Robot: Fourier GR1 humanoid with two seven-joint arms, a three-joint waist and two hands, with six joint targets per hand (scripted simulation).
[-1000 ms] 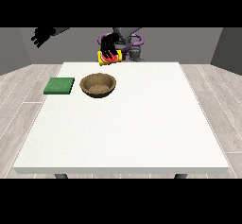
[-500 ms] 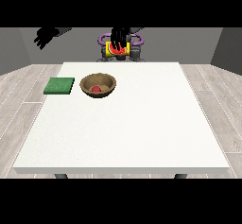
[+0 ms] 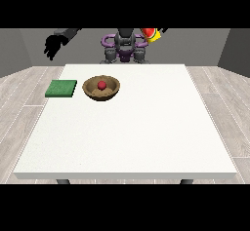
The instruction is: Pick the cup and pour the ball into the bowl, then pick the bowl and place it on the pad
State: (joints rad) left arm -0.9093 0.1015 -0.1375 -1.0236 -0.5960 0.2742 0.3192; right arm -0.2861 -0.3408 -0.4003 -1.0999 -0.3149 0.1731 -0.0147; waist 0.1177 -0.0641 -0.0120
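A brown bowl (image 3: 101, 88) stands on the white table (image 3: 146, 127) at the back left, with a red ball (image 3: 101, 85) lying inside it. Just left of the bowl lies a flat green pad (image 3: 61, 88). A yellow and red cup (image 3: 151, 34) hangs tilted in the air at the top, right of the robot's head. Only a dark sliver of the hand at the view's right (image 3: 162, 29) shows beside the cup; the rest is cut off. The hand at the view's left (image 3: 52, 46) is raised off the table's back left corner, fingers hanging relaxed and holding nothing.
The robot's torso (image 3: 125, 47) stands behind the table's far edge. Grey wood floor surrounds the table on all sides.
The ball has fallen from the cup into the bowl. The hand with the cup has risen and swung to the view's right. The other hand has shifted slightly right.
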